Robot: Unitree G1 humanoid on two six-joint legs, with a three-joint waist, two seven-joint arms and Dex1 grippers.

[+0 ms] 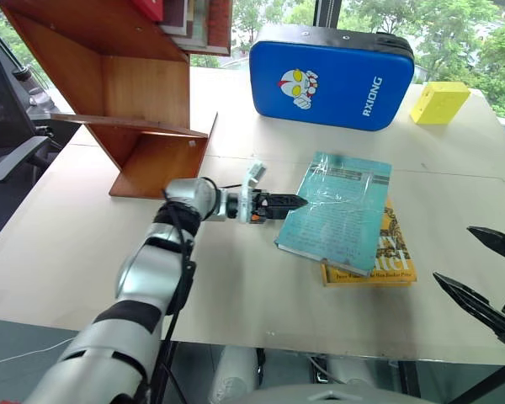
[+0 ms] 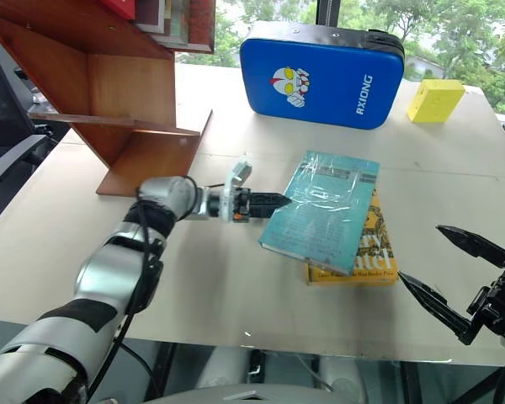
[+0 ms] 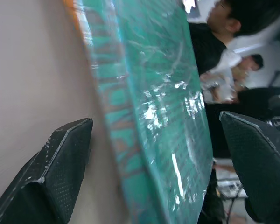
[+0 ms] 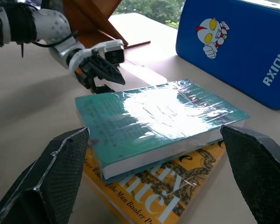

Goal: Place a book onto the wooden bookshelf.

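Thick teal book in glossy clear plastic wrap lies flat on the pale bench, resting skewed on top of a yellow paperback book whose corner sticks out from under it on the robot's near-right side. Left pincer reaches in level from the left, fingertips right at the teal book's left edge, jaws spread wide with one finger down by the bench surface and the other above the cover; not closed on anything. Right pincer hangs off near the bench's front right edge, well apart from both books, fingers wide and empty. Large reddish-brown wooden bookshelf of slanted boards stands at the far left of the bench, a few books in its upper part. Blue padded case with cartoon print sits at the back, small yellow block just to its right.
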